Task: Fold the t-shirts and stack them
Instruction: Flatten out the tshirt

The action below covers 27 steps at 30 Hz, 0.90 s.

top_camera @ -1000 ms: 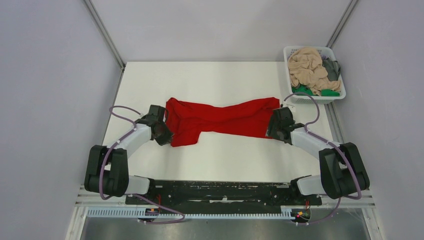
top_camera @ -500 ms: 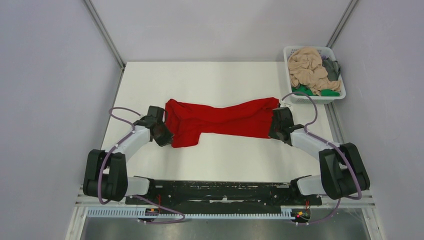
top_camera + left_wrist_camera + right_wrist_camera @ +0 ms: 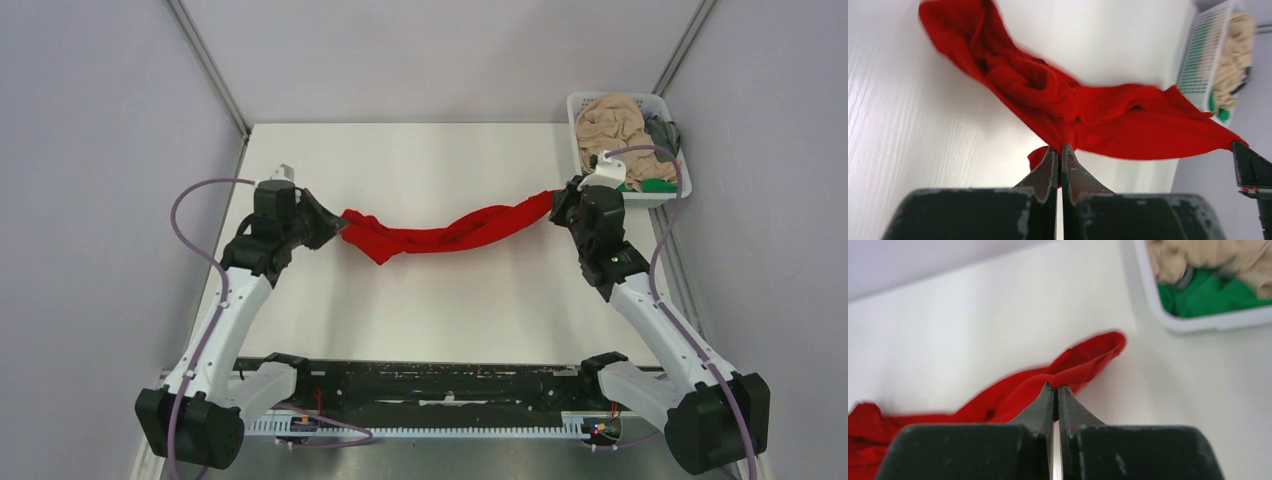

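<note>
- Two grippers each hold one end of the red t-shirt (image 3: 440, 232), which hangs between them as a bunched, twisted band over the white table (image 3: 430, 160).
- The right gripper (image 3: 556, 203) is just beside the near left corner of the white slotted basket (image 3: 620, 95). Its fingers are pressed together, with a fold of red cloth pinched at the tips.
- The left gripper (image 3: 335, 228) is well apart from the basket, at the shirt's other end. Its jaws are likewise clamped tight on red cloth.
- From the basket end the shirt runs leftward and sags, lowest near the left gripper. Whether that low fold touches the table cannot be told.
- Inside the basket a crumpled peach-beige shirt (image 3: 612, 120) fills most of the space. A dark grey shirt (image 3: 662, 132) lies against the right wall and a green shirt (image 3: 658, 185) along the near wall.
- In the top view the right arm's wrist and its looping purple cable (image 3: 645, 148) cross in front of the basket's near side, hiding part of the rim and the clothes.
</note>
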{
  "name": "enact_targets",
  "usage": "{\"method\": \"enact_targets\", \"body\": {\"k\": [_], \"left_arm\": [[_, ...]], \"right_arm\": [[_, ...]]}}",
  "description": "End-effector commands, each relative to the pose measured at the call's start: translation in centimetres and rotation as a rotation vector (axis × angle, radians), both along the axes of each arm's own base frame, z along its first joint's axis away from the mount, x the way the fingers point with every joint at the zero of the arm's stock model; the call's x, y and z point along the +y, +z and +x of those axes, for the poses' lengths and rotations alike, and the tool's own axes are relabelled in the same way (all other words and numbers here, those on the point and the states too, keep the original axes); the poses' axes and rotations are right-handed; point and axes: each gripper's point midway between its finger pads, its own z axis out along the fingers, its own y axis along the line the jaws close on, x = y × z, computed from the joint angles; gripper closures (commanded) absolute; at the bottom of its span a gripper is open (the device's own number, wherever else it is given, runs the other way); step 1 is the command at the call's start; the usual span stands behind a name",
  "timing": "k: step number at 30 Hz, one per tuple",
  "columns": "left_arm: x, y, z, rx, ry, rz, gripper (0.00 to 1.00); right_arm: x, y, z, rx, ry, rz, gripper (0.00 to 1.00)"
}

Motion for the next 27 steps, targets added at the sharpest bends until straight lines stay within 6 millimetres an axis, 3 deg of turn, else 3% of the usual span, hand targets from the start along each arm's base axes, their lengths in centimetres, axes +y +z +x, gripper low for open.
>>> {"method": "enact_targets", "body": {"k": [1,6,11,15,19,27], "left_arm": [[-0.1,8.2,1.2,-0.231,-0.012,-0.016,0.98],[1.1,14.8,1.1,-0.403,0.05,-0.015,0.98],[2.9,19.5,0.6,-0.529,0.141,0.005,0.98],[4.2,24.8,-0.6,-0.648,0.187,0.029,0.98],[5.2,30.8,-2.7,-0.822,0.221,0.019,0.98],[5.7,40.0,-8.7,-1.067,0.186,0.026,0.98]], "right_arm": [[-2.2,10.1,0.7,-0.284,-0.098,-0.003,1.0],[-3.6,15.4,-0.4,-0.415,-0.145,-0.019,1.0],[-4.7,19.1,-1.6,-0.507,-0.183,-0.043,1.0],[-5.6,23.0,-3.1,-0.592,-0.206,-0.063,1.0],[-5.9,27.4,-5.3,-0.693,-0.193,-0.059,1.0],[-5.4,35.2,-11.4,-0.866,-0.086,-0.056,1.0]]}}
